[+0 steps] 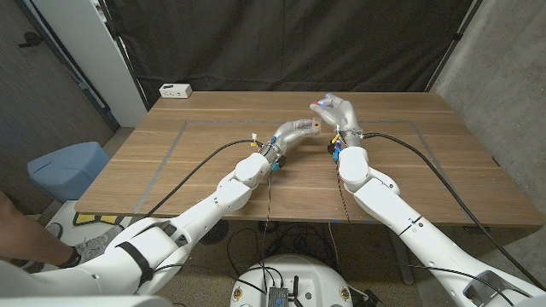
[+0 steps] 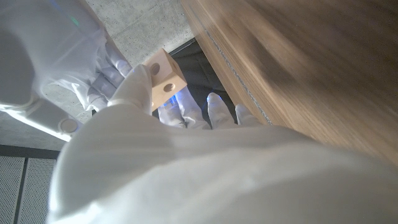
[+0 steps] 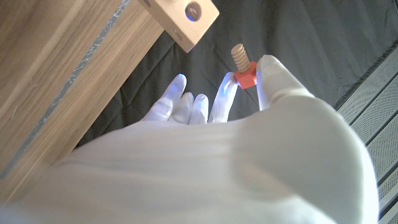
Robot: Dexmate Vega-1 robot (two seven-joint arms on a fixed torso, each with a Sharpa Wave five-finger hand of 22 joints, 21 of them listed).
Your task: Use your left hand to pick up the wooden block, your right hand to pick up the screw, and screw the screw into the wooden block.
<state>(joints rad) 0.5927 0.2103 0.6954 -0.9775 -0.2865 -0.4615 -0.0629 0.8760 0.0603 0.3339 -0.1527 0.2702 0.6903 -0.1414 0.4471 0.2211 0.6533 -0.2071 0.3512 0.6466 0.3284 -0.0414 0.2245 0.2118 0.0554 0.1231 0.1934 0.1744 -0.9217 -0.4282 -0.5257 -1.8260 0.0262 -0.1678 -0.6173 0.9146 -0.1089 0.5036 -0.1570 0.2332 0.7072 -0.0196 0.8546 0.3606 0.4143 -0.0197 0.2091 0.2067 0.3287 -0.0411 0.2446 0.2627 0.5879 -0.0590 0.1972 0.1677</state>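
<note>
Hands raised close together over table [image 1: 213, 183] middle, far of centre. Left hand [image 1: 293, 134] pinching wooden block [image 2: 165, 78], holes showing. Right hand [image 1: 337, 112] pinching wooden screw [image 3: 241, 65] by red head, threaded tip just short of block, a small gap between. Broad bare tabletop toward left, right and near edges.

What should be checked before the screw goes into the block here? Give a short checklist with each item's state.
1. Left hand holds the wooden block: ok.
2. Right hand pinches the screw by its red head: ok.
3. A hole in the block faces the right wrist camera: ok.
4. Threaded tip points toward the block: ok.
5. Tip lined up with the hole: not ok, it sits off to one side, apart.
6. Both lifted off the table: ok.
</note>
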